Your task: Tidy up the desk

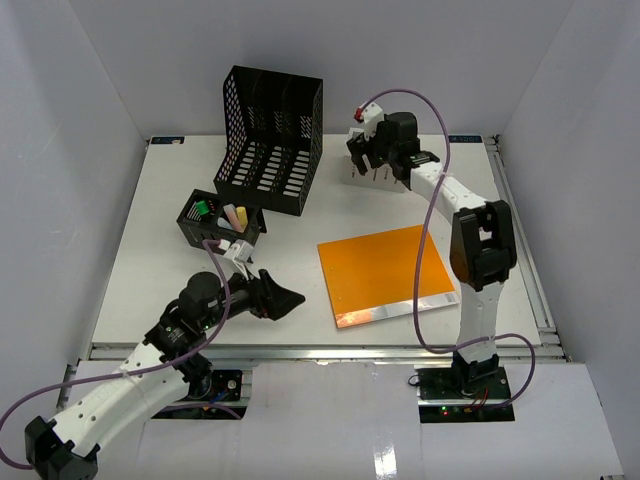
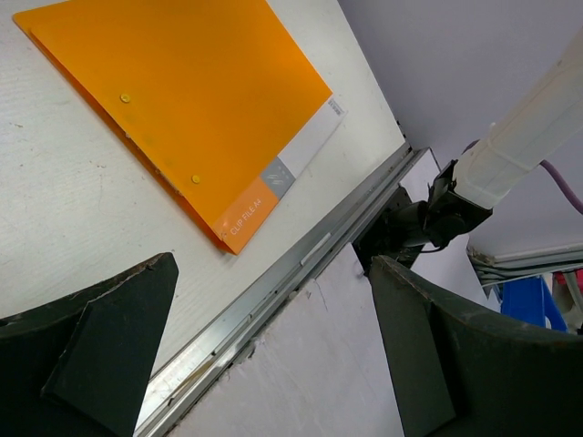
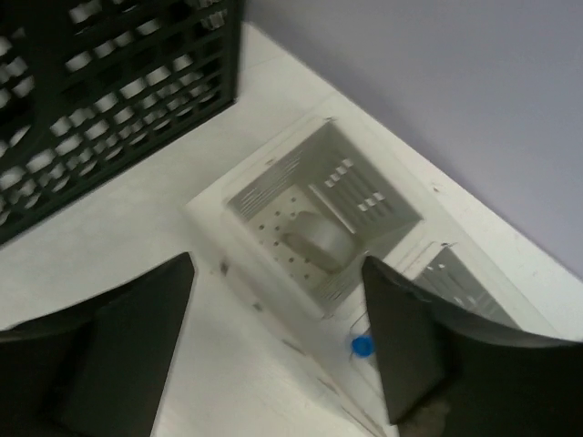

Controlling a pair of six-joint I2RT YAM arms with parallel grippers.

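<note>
Your white surface [image 1: 160,230] lies in front of both arm bases, with an orange folder [image 1: 385,275] front right, a black mesh rack [image 1: 272,140] at the back and a small black caddy [image 1: 220,225] just before it. The left jaws hover near the front rail [image 2: 273,282], left of the folder, spread wide and empty. The right jaws hang over a white perforated bin [image 3: 319,223] at the back right, spread, with nothing between them.
</note>
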